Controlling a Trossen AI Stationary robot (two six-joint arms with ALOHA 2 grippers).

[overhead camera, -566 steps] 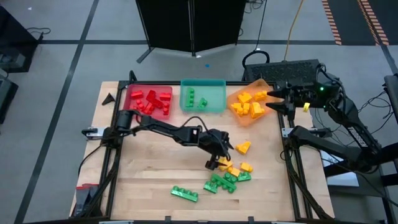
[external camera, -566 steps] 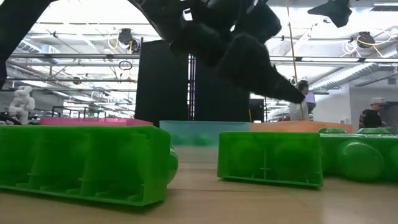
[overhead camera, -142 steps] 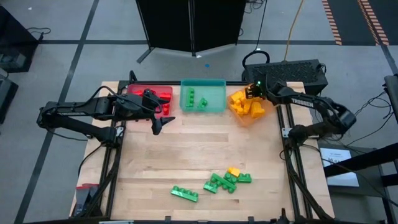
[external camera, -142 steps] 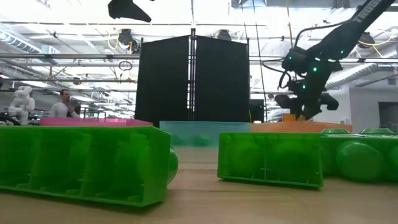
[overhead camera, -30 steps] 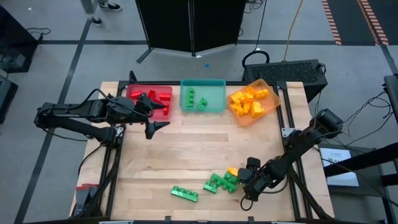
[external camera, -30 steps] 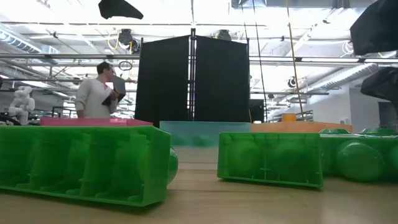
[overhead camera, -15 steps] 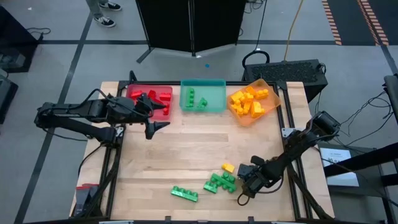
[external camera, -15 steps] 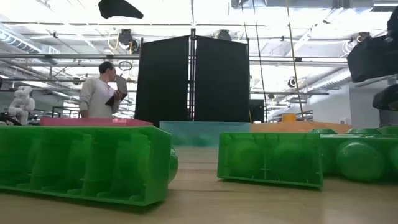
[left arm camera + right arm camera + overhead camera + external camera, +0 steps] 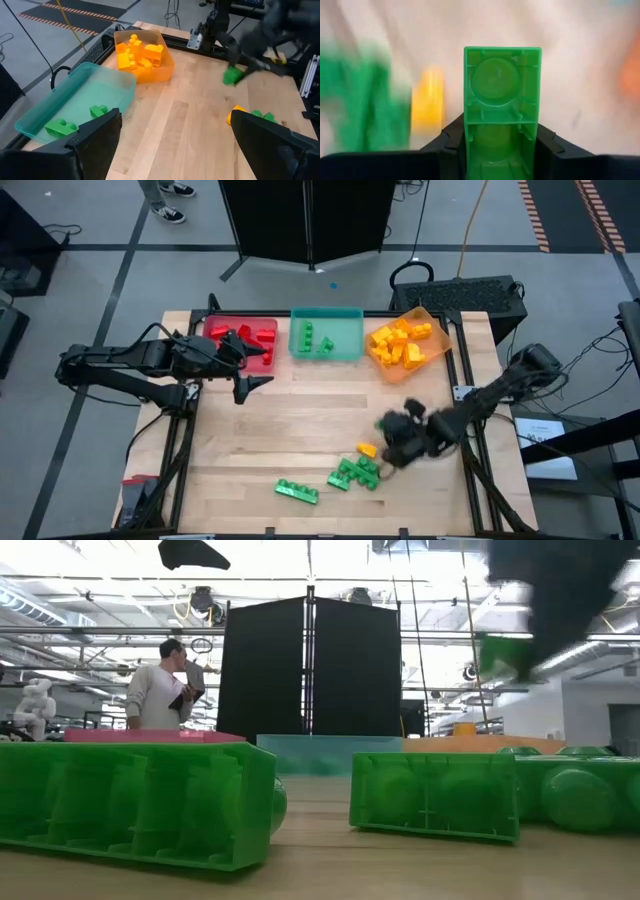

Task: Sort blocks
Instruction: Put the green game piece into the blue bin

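right gripper (image 9: pixel 388 432): over the table's right-front part, fingers pinching a green brick (image 9: pixel 502 95) held clear above the wood
left gripper (image 9: pixel 258 381): by the red tray's front corner, fingers spread wide, holding nothing
green brick: hollow underside faces the right wrist camera, clamped between the two dark fingers
loose yellow brick (image 9: pixel 367 449): on the table just in front of the right gripper
loose green bricks (image 9: pixel 352 473): cluster at front edge, touching each other; one more green brick (image 9: pixel 297 491) lies apart
red tray (image 9: pixel 241 344): back left, red bricks inside
teal tray (image 9: pixel 326 334): back middle, two green bricks inside
orange tray (image 9: pixel 406 345): back right, yellow bricks piled inside
person (image 9: pixel 159 687): standing in the room behind
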